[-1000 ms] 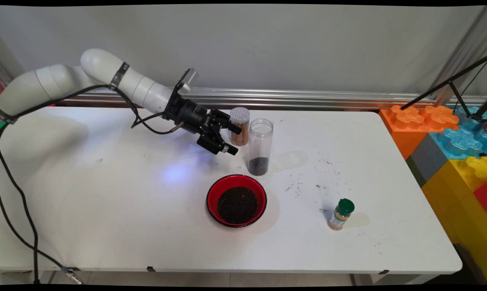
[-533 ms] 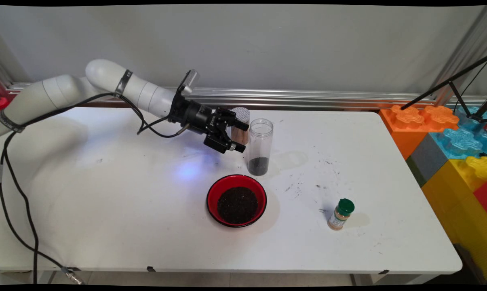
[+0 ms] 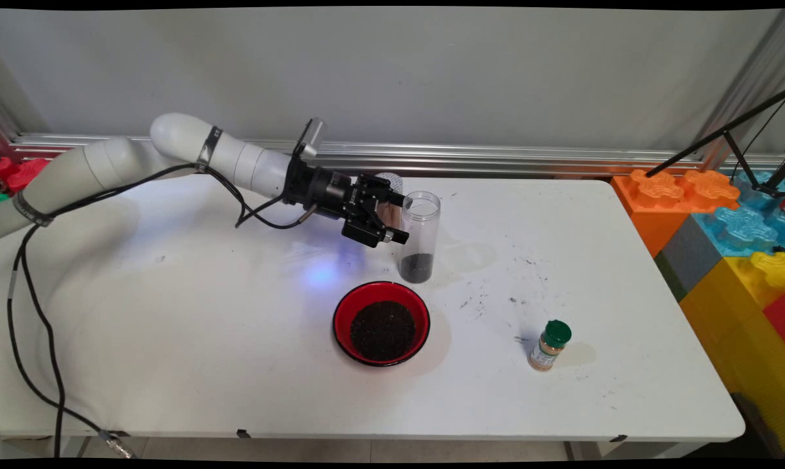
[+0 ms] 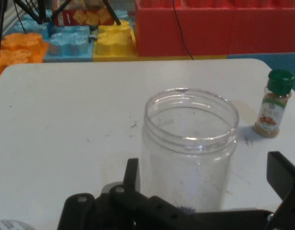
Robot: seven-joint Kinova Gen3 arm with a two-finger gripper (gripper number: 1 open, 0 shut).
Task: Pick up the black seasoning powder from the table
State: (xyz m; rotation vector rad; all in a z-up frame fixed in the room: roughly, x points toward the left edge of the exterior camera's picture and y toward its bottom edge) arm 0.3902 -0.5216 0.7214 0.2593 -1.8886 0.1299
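Fingers (image 4: 207, 184) spread wide, I bracket the clear jar (image 3: 419, 236) standing upright on the bench (image 3: 171, 339) behind the red bowl (image 3: 381, 323), nothing gripped, squeeze not yet made.

End effector (image 3: 399, 218) hanging just left of open jar (image 3: 419, 236), fingers straddling it. Lidded jar (image 3: 389, 189) standing behind end effector. Bowl (image 3: 381, 323) sitting before open jar. Spice bottle (image 3: 550, 345) standing well right of bowl. All resting on surface (image 3: 171, 339).
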